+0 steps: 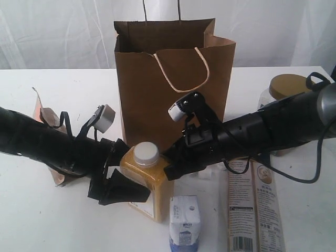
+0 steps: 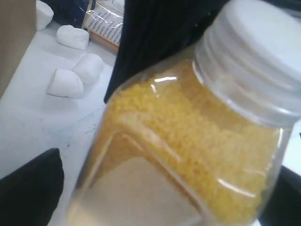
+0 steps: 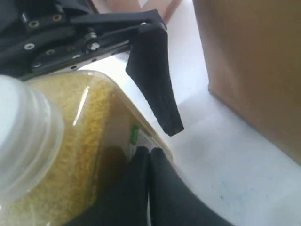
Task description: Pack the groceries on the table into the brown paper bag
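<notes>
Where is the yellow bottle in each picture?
Exterior view: the bottle stands low in the middle, in front of the bag.
Left wrist view: the bottle fills most of the picture, very close.
Right wrist view: the bottle is close up, across bare table from the bag.
Shared landmark: the brown bag.

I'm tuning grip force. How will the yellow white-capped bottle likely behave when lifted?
The yellow white-capped bottle looks filled with grain nearly to the top, so probably heavy for its size. Its glossy walls show glare, so it may slip. Tall and narrow, it could tip if pushed high.
</notes>
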`<state>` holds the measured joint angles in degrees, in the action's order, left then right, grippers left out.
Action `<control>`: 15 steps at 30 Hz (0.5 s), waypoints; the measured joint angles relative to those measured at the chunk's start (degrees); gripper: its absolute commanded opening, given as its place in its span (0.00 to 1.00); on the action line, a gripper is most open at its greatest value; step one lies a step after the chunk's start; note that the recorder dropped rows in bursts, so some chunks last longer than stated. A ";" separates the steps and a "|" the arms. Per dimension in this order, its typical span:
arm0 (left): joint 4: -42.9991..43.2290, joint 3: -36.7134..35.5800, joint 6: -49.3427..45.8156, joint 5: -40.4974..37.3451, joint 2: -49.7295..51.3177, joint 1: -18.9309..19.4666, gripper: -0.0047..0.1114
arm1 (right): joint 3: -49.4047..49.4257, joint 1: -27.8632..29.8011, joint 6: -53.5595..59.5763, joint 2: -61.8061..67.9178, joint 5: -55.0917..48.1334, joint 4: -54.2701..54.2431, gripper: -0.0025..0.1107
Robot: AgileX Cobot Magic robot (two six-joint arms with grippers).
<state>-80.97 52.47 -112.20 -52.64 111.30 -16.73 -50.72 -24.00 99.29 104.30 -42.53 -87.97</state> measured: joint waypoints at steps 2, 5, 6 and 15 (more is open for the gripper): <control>0.00 -0.01 0.00 -0.07 0.03 0.00 0.90 | 0.00 0.00 -0.85 0.00 0.51 0.18 0.02; 0.10 0.11 0.00 -0.71 0.03 0.00 0.76 | 0.00 0.00 -1.45 0.00 0.99 0.82 0.02; 0.32 0.11 0.00 -0.97 0.03 0.00 0.71 | 0.00 0.00 -1.56 0.00 1.08 1.05 0.02; 4.03 0.19 0.00 -1.36 0.13 0.00 0.51 | 0.00 0.00 -1.78 0.00 2.10 3.44 0.02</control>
<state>-76.95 52.66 -112.20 -54.00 111.43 -16.73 -50.72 -24.00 97.52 104.30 -40.42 -84.53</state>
